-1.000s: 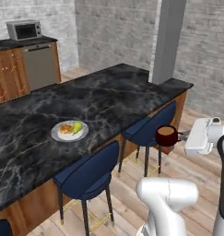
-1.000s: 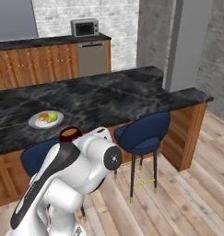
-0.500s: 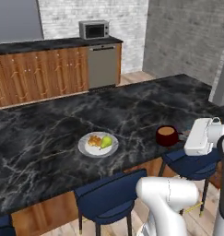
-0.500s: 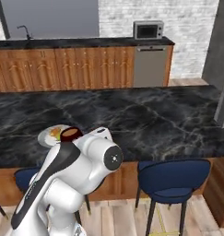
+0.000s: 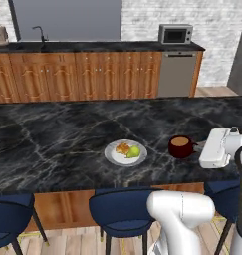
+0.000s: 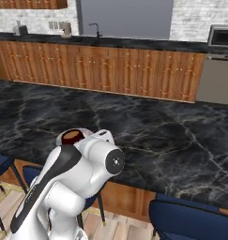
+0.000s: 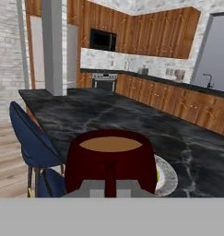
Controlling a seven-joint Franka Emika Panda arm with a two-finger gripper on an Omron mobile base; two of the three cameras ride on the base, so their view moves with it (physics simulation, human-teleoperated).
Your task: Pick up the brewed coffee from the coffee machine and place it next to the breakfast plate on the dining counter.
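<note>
Hand view, red coffee mug (image 7: 109, 161) pinched by its handle in end effector (image 7: 109, 188), fingertips mostly cropped, breakfast plate (image 7: 165, 177) half hidden behind, black tabletop (image 5: 53, 144) below.

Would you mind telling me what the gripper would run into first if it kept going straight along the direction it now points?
Carrying the brewed coffee, the gripper points toward the breakfast plate, which lies just beyond the mug; that would probably be met first, though height is unclear.

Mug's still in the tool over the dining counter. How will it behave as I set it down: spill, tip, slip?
The mug is filled with brown liquid near its rim, so a tilt or jolt would likely spill it. It looks rigid, squat and wide-based, so it should stand steady on the flat dining counter. The tool seems to hold only its handle, so it may swing slightly.
</note>
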